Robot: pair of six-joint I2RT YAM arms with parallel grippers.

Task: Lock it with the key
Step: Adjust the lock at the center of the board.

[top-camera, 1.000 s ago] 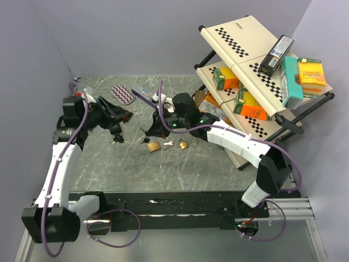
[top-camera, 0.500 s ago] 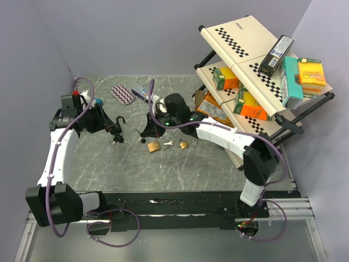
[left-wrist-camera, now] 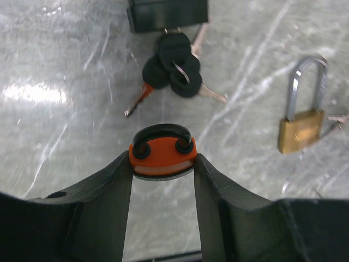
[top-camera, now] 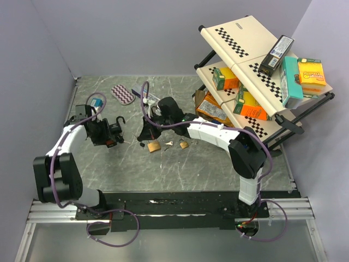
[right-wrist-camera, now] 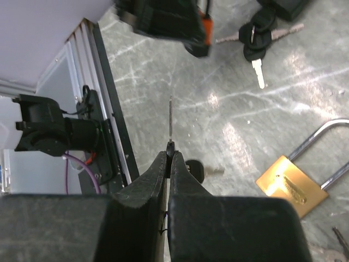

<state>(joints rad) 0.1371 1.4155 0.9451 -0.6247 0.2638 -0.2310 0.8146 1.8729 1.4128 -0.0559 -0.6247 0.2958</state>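
The left end effector (left-wrist-camera: 162,162) sat well to the left of the large brass padlock with a silver shackle (top-camera: 154,146). Its two black fingers (left-wrist-camera: 109,185) were clamped against the sides of a small orange padlock with a black shackle (left-wrist-camera: 162,154). Ahead of that grip, also left of the brass padlock, a bunch of black-headed keys (left-wrist-camera: 172,68) lay on the grey marbled surface (top-camera: 180,169), next to a black rectangular block (left-wrist-camera: 168,13).

The right end effector (right-wrist-camera: 168,155) was just beside the brass padlock, on its left. Its fingers were pressed fully together on a thin silver key (right-wrist-camera: 170,120), whose blade, seen edge-on, stuck out past the tips.

The brass padlock lay flat on the surface with its shackle raised out of the body. Just to its right lay a loose silver key (top-camera: 169,144), and beyond that a smaller brass padlock (top-camera: 184,144). Far to the right of the brass padlock stood a tilted cream shelf rack with checkered strips (top-camera: 240,38), carrying coloured boxes.
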